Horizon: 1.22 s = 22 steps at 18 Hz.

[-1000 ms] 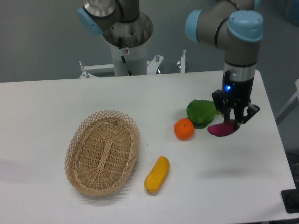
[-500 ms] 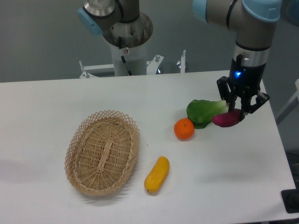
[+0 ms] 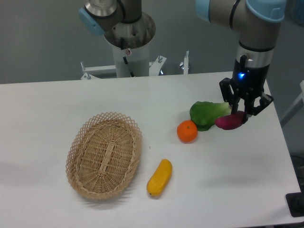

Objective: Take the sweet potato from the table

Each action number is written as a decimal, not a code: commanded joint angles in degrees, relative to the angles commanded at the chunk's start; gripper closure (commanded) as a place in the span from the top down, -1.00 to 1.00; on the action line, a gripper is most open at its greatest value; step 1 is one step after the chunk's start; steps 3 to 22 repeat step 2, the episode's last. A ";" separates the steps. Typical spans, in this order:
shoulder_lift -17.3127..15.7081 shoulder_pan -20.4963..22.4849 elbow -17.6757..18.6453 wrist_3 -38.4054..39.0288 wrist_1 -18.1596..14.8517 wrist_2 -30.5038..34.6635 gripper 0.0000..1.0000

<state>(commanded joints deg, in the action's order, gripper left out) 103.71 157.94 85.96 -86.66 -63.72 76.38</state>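
Observation:
The sweet potato [image 3: 229,121], a small dark magenta tuber, hangs above the white table [image 3: 57,99] at the right side, with its shadow on the tabletop below. My gripper [image 3: 243,114] is shut on the sweet potato's right end, fingers pointing down. The tuber's left tip pokes out towards the green leafy vegetable.
A green leafy vegetable [image 3: 205,114] lies just left of the held tuber, with a round orange [image 3: 187,131] beside it. A yellow-orange oblong vegetable [image 3: 159,177] lies nearer the front. A wicker basket [image 3: 104,154] sits at the left. The table's right edge is close to the gripper.
The gripper has risen with the sweet potato, lifting it off the table. Over the last half second it has hardly moved.

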 joint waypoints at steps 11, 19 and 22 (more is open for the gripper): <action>0.00 0.00 0.00 0.00 0.17 -0.09 -0.54; 0.00 0.00 0.00 0.00 0.17 -0.09 -0.54; 0.00 0.00 0.00 0.00 0.17 -0.09 -0.54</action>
